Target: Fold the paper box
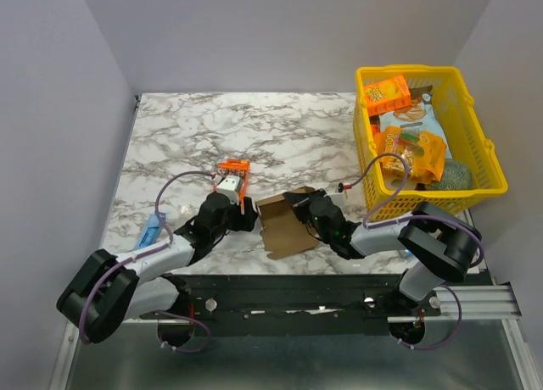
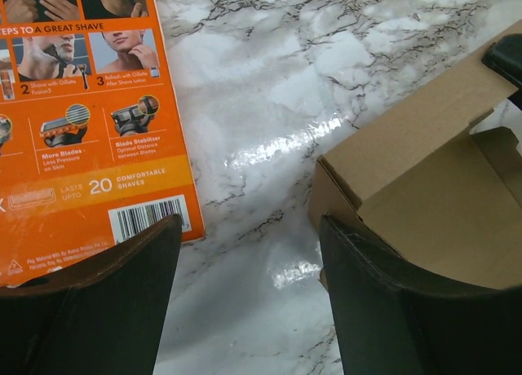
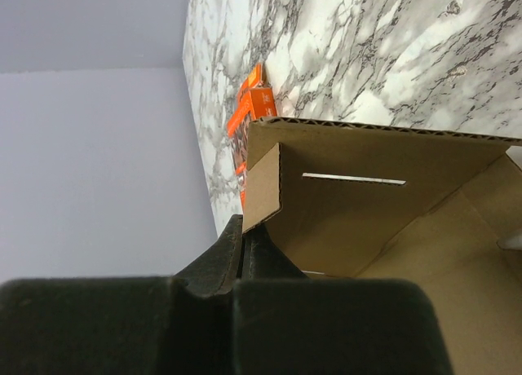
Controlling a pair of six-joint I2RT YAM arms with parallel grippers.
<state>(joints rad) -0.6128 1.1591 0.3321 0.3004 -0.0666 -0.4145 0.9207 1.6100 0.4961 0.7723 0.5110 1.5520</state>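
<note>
The brown cardboard paper box [image 1: 284,225] lies partly unfolded near the table's front edge, between my two grippers. My right gripper [image 1: 301,201] is shut on a flap of the box [image 3: 263,189] near the middle of its far edge; the wrist view shows the box's inside with a slot [image 3: 353,179]. My left gripper [image 1: 246,214] is open and empty just left of the box. In the left wrist view its fingers [image 2: 367,302] straddle bare marble, the right one against the box's corner [image 2: 391,179].
An orange razor package [image 1: 231,178] lies just beyond my left gripper and shows in the left wrist view [image 2: 81,114]. A yellow basket [image 1: 488,165] with snack packs stands at the back right. A small blue item [image 1: 149,231] lies at the left.
</note>
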